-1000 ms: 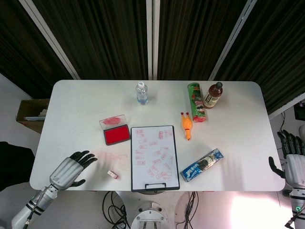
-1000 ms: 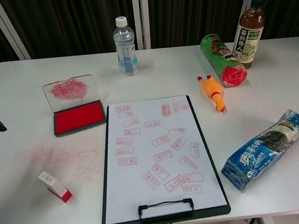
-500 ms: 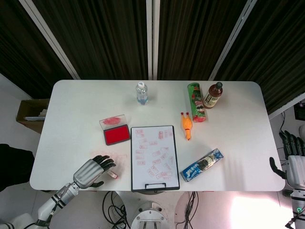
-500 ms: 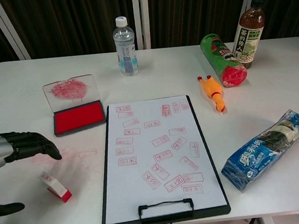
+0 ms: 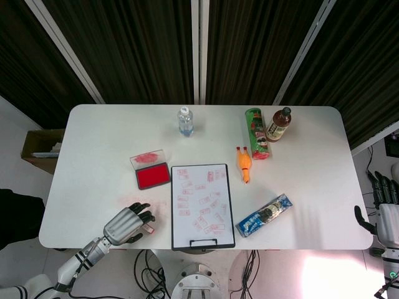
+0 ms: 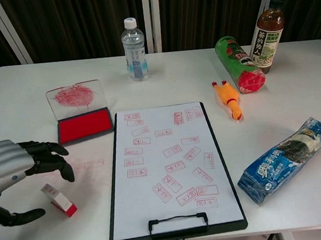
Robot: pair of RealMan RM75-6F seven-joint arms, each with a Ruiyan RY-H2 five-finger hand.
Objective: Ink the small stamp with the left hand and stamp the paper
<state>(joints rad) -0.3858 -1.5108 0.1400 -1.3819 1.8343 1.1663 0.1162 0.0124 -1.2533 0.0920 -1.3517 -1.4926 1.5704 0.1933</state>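
Observation:
The small stamp, white with a red base, lies on its side near the table's front left edge; it shows as a small speck in the head view. My left hand hovers over it with fingers spread and the thumb below, holding nothing. The open red ink pad sits behind, its lid raised. The paper on the black clipboard bears several red stamp marks. My right hand hangs off the table's right edge, fingers apart.
A water bottle, a green can on its side, a tea bottle, a rubber chicken and a blue snack packet stand around the clipboard. Red ink smudges mark the table by the left hand.
My left hand has moved right and forward along the front edge, coming over the small stamp. The right hand has hardly moved.

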